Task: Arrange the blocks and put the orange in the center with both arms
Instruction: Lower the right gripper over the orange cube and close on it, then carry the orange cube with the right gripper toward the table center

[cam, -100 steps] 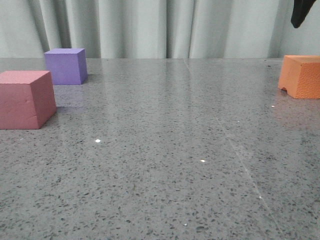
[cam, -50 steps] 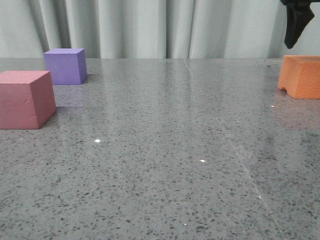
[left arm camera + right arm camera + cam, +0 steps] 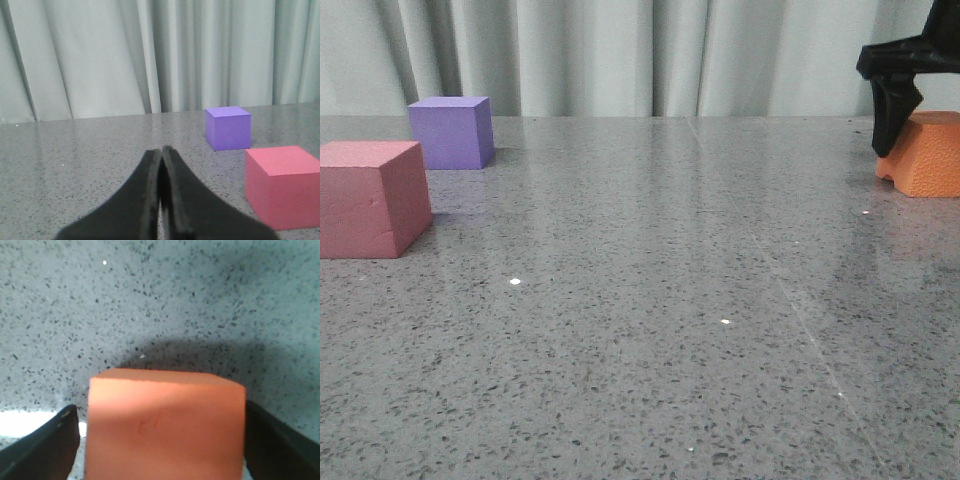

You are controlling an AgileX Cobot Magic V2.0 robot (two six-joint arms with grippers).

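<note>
Pale curtains (image 3: pixel 620 55) back the speckled grey table (image 3: pixel 650 300). From the front, the pink-red cube (image 3: pixel 370 198) and purple cube (image 3: pixel 450 131) sit far left, the orange cube (image 3: pixel 926 152) far right under the right gripper (image 3: pixel 900 100). The left wrist shows the left gripper (image 3: pixel 161 160) clenched, empty. The right wrist shows spread fingers (image 3: pixel 47 447) flanking the orange cube (image 3: pixel 165 427), contact unclear.

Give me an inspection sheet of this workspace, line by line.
Surface: grey speckled tabletop, glossy, bare in the middle.
Job's things: orange cube far right; pink-red cube left; purple cube behind it, apart.
Clutter: nothing seen.
Grippers: right gripper straddles the orange cube, jaws open either side, contact unclear; left gripper shut, holding nothing, off the cubes.
Cables: nothing seen.
Surroundings: pale curtain behind the table.
</note>
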